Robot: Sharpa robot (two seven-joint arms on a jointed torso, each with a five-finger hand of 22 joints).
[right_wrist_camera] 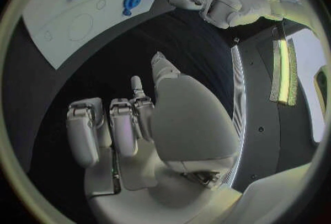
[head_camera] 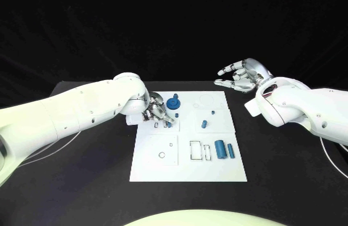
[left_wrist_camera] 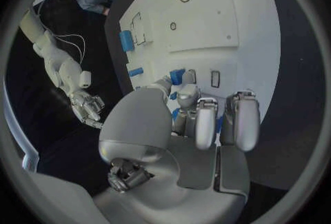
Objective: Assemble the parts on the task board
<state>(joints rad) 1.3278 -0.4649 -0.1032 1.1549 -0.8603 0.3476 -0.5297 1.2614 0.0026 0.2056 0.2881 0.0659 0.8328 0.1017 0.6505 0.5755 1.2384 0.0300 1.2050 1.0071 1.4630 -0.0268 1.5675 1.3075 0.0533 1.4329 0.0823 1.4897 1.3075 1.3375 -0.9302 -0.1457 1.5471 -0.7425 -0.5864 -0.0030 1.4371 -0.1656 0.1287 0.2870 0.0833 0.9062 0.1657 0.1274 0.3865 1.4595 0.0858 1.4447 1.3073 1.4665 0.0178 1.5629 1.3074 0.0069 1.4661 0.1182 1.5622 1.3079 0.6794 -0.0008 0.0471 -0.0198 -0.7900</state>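
A: While the table (head_camera: 87, 185) is lying black under everything, what are the 2 arms doing?

B: Left arm (head_camera: 65, 113) is reaching in across the table's left side, its hand (head_camera: 158, 110) bending down over the task board (head_camera: 187, 165) at the board's upper left. Right arm (head_camera: 305, 107) is angling in from the right, its hand (head_camera: 243, 75) hovering off the board, beyond its upper right corner, over bare table.

A: And the fingers?

B: Right hand's fingers (right_wrist_camera: 110, 130) are curving loosely, apart, holding nothing. Left hand's fingers (left_wrist_camera: 207, 122) are pointing down at the board with a small blue part (left_wrist_camera: 177, 76) at the thumb tip; whether they are pinching it, I cannot tell.

A: How many parts are you counting on the board?

B: From the head view, 7 blue ones showing. 1 round disc with a stem (head_camera: 175, 103) is sitting near the top, just beside the left hand, 1 small peg just below it. 2 cylinders are lying side by side at the right middle, a thick one (head_camera: 219, 148) and a thin one (head_camera: 231, 150). 1 short peg (head_camera: 204, 124) is lying mid-board, 1 tiny piece (head_camera: 211, 111) above it, and 1 small piece (head_camera: 177, 115) is lying by the left fingertips.
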